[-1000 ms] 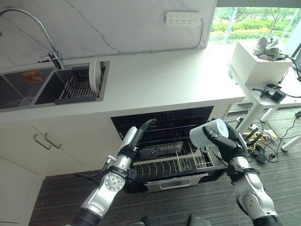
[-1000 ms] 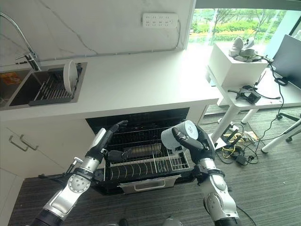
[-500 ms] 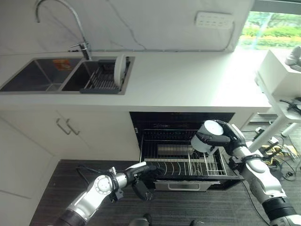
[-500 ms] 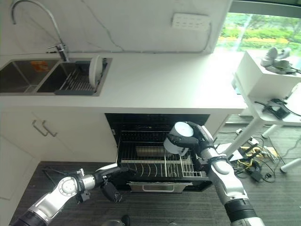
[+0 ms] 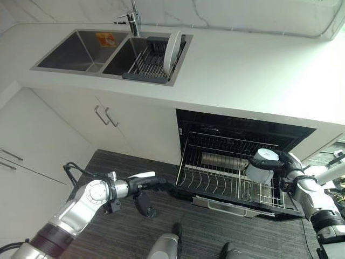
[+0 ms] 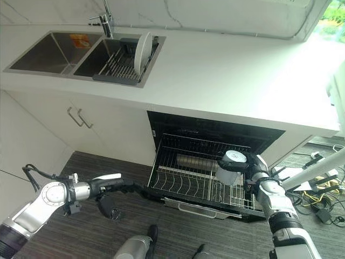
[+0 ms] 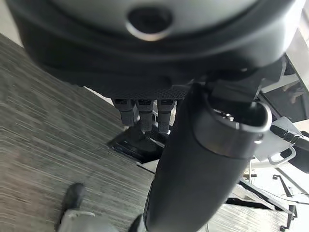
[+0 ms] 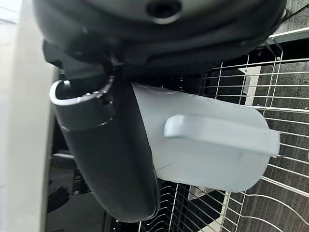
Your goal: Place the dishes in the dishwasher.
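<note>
White counter above pulled-out dishwasher rack point(image 5: 232, 181) — right hand point(image 5: 284, 167) fingers wrapped round cup point(image 5: 261, 165); left hand point(image 5: 145, 183) fingers straight.

White countertop point(image 5: 253, 70) across the upper part of the frame, with a double sink point(image 5: 75, 51) set into it at upper left. The right basin holds a dark drying rack point(image 5: 148, 62) in which one white plate point(image 5: 171, 46) stands on edge; a faucet point(image 5: 132, 19) rises behind the basins. Below the counter, right of centre, the open dishwasher point(image 5: 242, 135) has its wire rack point(image 5: 226, 181) pulled out over the dark striped floor point(image 5: 108, 162). White cabinet doors point(image 5: 102, 116) with bar handles fill the space below the sink.
</note>
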{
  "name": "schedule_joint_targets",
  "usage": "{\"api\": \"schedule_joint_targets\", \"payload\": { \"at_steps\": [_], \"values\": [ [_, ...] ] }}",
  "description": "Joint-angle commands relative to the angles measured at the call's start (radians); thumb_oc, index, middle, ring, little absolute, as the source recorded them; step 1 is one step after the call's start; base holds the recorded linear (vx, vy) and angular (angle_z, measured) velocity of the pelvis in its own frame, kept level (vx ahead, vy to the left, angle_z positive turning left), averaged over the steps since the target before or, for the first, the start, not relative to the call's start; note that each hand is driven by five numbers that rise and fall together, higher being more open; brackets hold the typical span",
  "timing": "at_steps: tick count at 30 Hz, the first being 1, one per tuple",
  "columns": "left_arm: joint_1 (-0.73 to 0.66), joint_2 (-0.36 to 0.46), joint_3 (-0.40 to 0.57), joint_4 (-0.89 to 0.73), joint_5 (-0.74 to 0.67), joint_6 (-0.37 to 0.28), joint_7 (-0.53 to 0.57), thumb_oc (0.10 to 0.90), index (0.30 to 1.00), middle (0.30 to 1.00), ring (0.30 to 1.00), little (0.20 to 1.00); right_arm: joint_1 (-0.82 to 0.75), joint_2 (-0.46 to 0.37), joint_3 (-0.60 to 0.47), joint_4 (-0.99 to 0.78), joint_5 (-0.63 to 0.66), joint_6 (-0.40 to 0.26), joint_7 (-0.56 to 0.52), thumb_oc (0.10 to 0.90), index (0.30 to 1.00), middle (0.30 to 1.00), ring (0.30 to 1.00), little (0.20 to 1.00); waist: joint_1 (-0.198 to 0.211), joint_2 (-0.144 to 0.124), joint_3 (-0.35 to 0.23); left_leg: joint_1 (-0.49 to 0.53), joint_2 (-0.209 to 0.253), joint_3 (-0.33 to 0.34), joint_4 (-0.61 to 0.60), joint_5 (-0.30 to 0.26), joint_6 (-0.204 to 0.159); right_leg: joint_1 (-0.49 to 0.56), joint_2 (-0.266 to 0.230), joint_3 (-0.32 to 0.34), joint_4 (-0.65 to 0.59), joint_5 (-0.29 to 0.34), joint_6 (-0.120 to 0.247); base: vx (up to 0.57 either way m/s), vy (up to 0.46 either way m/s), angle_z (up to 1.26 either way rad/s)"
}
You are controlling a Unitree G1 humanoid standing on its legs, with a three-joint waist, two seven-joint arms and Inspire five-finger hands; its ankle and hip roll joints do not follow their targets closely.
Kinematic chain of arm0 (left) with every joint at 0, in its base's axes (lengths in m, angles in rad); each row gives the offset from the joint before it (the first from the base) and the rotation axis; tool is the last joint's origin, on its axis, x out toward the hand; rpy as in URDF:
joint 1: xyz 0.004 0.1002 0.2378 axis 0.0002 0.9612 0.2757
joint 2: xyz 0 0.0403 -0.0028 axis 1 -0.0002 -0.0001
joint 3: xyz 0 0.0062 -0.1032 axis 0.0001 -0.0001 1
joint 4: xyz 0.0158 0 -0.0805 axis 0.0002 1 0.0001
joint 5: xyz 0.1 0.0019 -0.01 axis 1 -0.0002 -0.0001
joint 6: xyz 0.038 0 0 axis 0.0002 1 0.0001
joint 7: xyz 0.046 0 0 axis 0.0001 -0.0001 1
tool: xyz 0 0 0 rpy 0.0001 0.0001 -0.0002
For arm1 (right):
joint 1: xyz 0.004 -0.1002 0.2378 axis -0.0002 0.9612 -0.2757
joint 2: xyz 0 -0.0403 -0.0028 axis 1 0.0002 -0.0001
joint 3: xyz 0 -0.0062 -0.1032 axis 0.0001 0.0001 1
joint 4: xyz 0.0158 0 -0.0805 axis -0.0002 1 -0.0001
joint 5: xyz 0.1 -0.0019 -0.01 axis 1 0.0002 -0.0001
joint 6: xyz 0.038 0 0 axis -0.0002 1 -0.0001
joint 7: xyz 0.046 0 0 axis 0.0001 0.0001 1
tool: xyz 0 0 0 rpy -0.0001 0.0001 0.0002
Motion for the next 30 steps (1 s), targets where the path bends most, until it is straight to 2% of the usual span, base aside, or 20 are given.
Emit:
{"api": "schedule_joint_targets", "payload": {
  "at_steps": [1, 4, 11, 15, 18, 26, 30],
  "values": [
    [-0.065, 0.021, 0.066, -0.072, -0.087, -0.095, 0.001, 0.800, 0.900, 0.900, 0.900, 0.900, -0.144, -0.091, -0.048, -0.006, 0.066, -0.086, 0.005, 0.400, 0.300, 0.300, 0.300, 0.300, -0.011, 0.000, -0.045, 0.014, 0.049, 0.117, 0.040, -0.125, -0.032, -0.039, 0.048, 0.078, 0.010, -0.057, 0.025, -0.07, -0.016, 0.10],
    [-0.084, 0.036, 0.070, -0.078, -0.100, -0.088, 0.000, 0.800, 0.900, 0.900, 0.900, 0.900, -0.179, -0.105, -0.057, 0.078, 0.079, -0.090, 0.029, 0.400, 0.300, 0.300, 0.300, 0.300, -0.009, 0.020, -0.033, 0.005, 0.041, 0.109, 0.040, -0.115, -0.035, -0.040, 0.051, 0.074, 0.010, -0.059, 0.019, -0.01, 0.014, 0.13],
    [-0.132, 0.076, 0.066, -0.083, -0.151, -0.097, 0.006, 0.800, 0.900, 0.900, 0.900, 0.900, -0.198, -0.120, -0.064, 0.169, 0.056, -0.108, 0.041, 0.400, 0.300, 0.300, 0.300, 0.300, -0.003, 0.048, -0.009, -0.017, 0.020, 0.092, 0.040, -0.106, -0.036, -0.049, 0.040, 0.059, 0.010, -0.058, 0.016, -0.03, -0.005, 0.14],
    [-0.100, 0.070, 0.090, -0.107, -0.174, -0.095, 0.011, 0.800, 0.900, 0.900, 0.900, 0.900, -0.196, -0.119, -0.065, 0.196, 0.022, -0.097, 0.035, 0.400, 0.300, 0.300, 0.300, 0.300, -0.012, 0.085, 0.000, -0.015, 0.008, 0.097, 0.040, -0.103, -0.038, -0.056, 0.028, 0.065, 0.010, -0.058, 0.020, 0.02, 0.067, 0.08],
    [-0.109, 0.064, 0.098, -0.110, -0.193, -0.097, 0.024, 0.800, 0.900, 0.900, 0.900, 0.900, -0.211, -0.114, -0.058, 0.210, 0.007, -0.091, 0.039, 0.400, 0.300, 0.300, 0.300, 0.300, -0.020, 0.102, 0.014, -0.023, 0.008, 0.106, 0.040, -0.099, -0.039, -0.069, 0.026, 0.073, 0.010, -0.056, 0.018, -0.06, 0.054, -0.01],
    [-0.140, 0.033, 0.086, -0.111, -0.205, -0.095, 0.041, 0.800, 0.900, 0.900, 0.900, 0.900, -0.194, -0.053, -0.042, 0.209, 0.010, -0.093, 0.026, 0.400, 0.300, 0.300, 0.300, 0.300, -0.038, 0.115, 0.034, -0.026, 0.004, 0.120, 0.040, -0.098, -0.034, -0.085, 0.027, 0.092, 0.010, -0.048, 0.017, -0.02, 0.020, -0.06],
    [-0.156, 0.020, 0.073, -0.118, -0.200, -0.084, 0.047, 0.800, 0.900, 0.900, 0.900, 0.900, -0.185, -0.023, -0.031, 0.215, -0.037, -0.090, 0.005, 0.400, 0.300, 0.300, 0.300, 0.300, -0.042, 0.117, 0.037, -0.024, 0.003, 0.122, 0.040, -0.098, -0.032, -0.089, 0.030, 0.101, 0.010, -0.045, 0.018, 0.02, -0.002, -0.02]
  ]
}}
